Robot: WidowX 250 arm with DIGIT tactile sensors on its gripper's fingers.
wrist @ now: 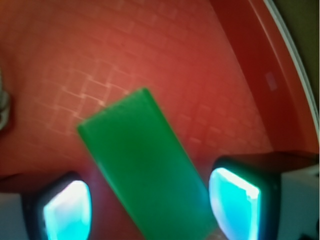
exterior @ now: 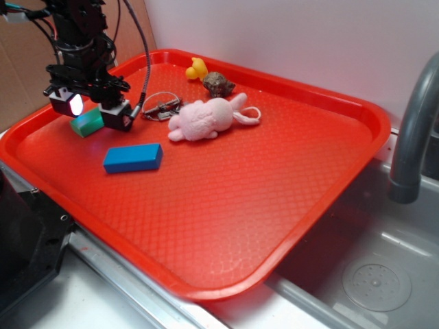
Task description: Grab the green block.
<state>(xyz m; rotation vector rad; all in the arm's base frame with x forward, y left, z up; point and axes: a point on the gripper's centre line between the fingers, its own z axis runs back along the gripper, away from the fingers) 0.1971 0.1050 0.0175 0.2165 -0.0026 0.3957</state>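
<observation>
the green block [wrist: 145, 170] lies on the red tray [exterior: 274, 205] near its back-left corner, directly under the gripper [wrist: 150, 205] and between its two lit fingertips [wrist: 235, 202]. the jaws stand wide, clear of the block on both sides. its long axis runs diagonally across the gap, so i judge a wrist turn would square the grip.

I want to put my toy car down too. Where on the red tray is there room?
The tray's right and near parts, past the blue block and pink plush, are bare. The far-left corner is crowded.
</observation>
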